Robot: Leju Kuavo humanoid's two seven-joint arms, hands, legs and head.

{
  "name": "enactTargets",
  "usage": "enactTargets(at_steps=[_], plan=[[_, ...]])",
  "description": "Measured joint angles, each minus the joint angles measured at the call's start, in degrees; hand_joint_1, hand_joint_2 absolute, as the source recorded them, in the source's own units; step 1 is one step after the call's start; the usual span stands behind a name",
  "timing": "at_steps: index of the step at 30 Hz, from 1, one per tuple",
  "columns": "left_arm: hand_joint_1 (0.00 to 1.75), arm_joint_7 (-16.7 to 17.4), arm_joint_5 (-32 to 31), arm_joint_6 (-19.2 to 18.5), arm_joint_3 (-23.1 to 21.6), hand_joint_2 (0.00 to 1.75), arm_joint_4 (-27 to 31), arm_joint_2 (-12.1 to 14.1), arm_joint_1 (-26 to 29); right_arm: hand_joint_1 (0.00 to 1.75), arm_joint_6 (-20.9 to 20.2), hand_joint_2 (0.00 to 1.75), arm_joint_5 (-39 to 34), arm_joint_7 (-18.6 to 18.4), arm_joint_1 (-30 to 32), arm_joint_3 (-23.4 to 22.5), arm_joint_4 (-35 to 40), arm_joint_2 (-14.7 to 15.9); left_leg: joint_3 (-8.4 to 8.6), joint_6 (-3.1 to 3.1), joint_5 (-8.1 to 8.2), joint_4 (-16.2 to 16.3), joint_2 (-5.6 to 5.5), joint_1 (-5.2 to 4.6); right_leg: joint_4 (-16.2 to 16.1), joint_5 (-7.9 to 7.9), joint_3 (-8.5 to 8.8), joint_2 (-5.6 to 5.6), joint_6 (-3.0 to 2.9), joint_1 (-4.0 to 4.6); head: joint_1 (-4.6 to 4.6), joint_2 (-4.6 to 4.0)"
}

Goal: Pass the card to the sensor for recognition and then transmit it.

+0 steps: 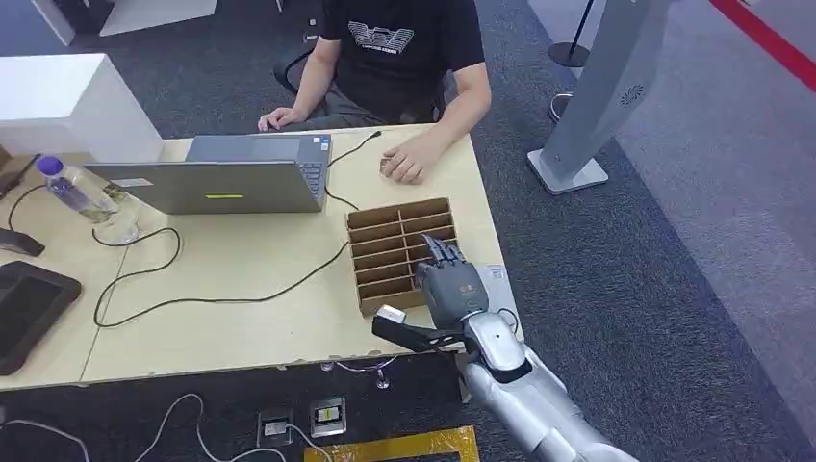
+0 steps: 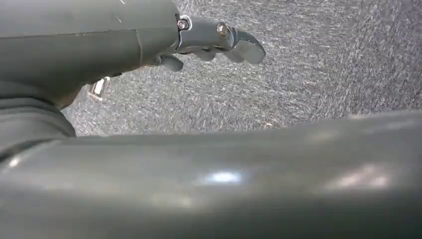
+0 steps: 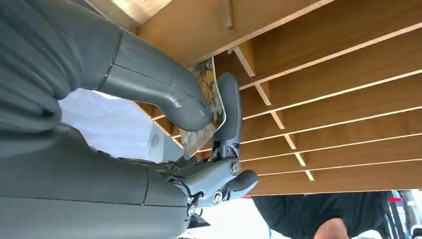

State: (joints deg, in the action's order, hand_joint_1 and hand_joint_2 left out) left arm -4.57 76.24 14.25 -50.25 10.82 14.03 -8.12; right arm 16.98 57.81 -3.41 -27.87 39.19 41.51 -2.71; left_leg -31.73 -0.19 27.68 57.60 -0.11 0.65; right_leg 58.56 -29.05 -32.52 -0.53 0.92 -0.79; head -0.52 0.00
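My right hand (image 1: 450,289) is over the near right part of a brown cardboard slotted box (image 1: 399,252) at the table's right end. In the right wrist view this hand (image 3: 199,129) pinches a picture-printed card (image 3: 206,107) between thumb and a finger, close against the box's dividers (image 3: 318,99). Whether the card stands in a slot or just out of one I cannot tell. My left hand (image 2: 209,42) hangs over grey carpet, fingers loosely apart, holding nothing.
A person sits across the table with one hand (image 1: 404,164) resting near the box. An open laptop (image 1: 231,178), a water bottle (image 1: 72,188), black cables (image 1: 192,289) and a black flat device (image 1: 24,303) lie to the left. The table edge (image 1: 289,361) runs just before me.
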Motion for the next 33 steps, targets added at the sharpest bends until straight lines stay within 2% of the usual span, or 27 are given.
enactTargets(at_steps=[6,14,18,20,26,33], plan=[[0.00,0.07,-0.04,0.13,-0.02,0.00,0.00,-0.02,0.01,1.75,-0.98,1.75,-1.64,1.84,-0.43,0.00,0.09,0.59,0.01,0.00,0.00,0.00,0.00,0.00,0.00,0.00,0.00,0.01,0.00,0.00,0.02,0.00],[0.00,0.46,-0.04,0.26,-0.07,0.00,0.00,0.00,0.04,1.75,2.23,1.75,-0.37,-1.18,-1.16,-0.06,2.77,1.29,-0.02,0.01,-0.01,0.01,0.01,-0.01,0.01,0.02,0.00,0.04,0.01,-0.01,0.02,0.00],[0.00,-0.09,-0.20,0.20,-0.11,0.00,0.00,0.00,0.13,1.75,-0.79,1.75,0.57,-0.90,-6.97,-2.17,9.65,2.84,-0.01,-0.01,-0.04,0.02,0.08,-0.02,0.02,0.12,-0.06,0.14,0.01,-0.02,0.00,0.00],[0.00,-0.44,-0.46,0.18,-0.18,0.00,0.00,0.00,0.17,1.75,-0.81,1.75,1.29,0.15,-10.23,-3.92,13.62,3.45,0.02,-0.01,-0.05,0.03,0.09,-0.02,0.01,0.13,-0.05,0.17,0.01,-0.01,0.00,0.00],[0.00,-0.66,-0.85,0.24,-0.37,0.00,0.00,-0.04,0.20,1.75,1.69,1.75,0.63,2.95,-18.22,-8.22,22.14,4.28,0.02,-0.01,-0.04,0.03,0.09,-0.01,0.02,0.13,-0.05,0.20,0.01,-0.01,0.00,0.00],[0.00,-0.66,-1.25,0.22,-0.39,0.00,0.00,-0.22,0.17,1.75,4.83,1.75,0.09,4.96,-21.75,-9.66,23.85,4.28,0.00,-0.01,-0.04,0.02,0.09,-0.01,0.02,0.13,-0.04,0.19,0.01,-0.01,0.02,0.00]])
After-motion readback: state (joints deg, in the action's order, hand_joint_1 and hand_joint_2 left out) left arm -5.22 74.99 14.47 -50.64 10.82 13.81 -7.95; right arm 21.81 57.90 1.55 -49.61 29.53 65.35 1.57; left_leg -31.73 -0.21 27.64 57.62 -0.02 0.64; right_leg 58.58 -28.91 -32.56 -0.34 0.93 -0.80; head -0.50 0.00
